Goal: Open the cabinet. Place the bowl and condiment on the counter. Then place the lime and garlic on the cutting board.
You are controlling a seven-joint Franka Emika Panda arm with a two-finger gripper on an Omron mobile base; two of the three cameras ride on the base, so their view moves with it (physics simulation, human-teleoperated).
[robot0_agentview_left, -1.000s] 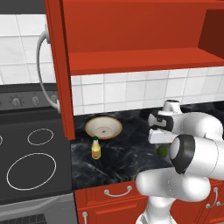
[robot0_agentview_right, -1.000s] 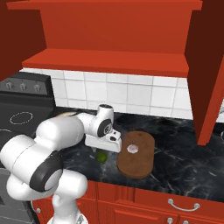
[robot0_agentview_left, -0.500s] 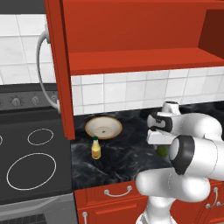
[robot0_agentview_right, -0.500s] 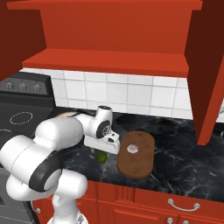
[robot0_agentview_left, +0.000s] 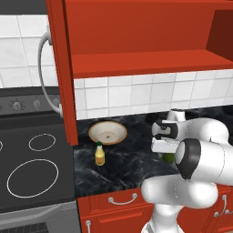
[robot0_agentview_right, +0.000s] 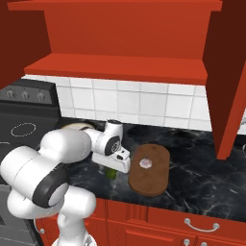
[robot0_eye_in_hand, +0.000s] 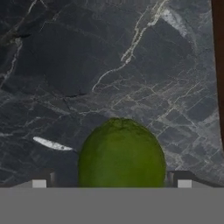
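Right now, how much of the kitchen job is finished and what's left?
Done: the cabinet stands open, the bowl and condiment sit on the counter, and the garlic lies on the cutting board. In hand: the open gripper straddles the lime. Left: grasp it and place it on the board.

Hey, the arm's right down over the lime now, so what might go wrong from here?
1. The lime is round and sits loose on the glossy counter. With the claw open and a fingertip on either side, an off-centre close may squirt it away.
2. The garlic already rests on the cutting board; a careless drop could knock it off.
3. The board sits close beside the lime, so a low carry might catch its edge.
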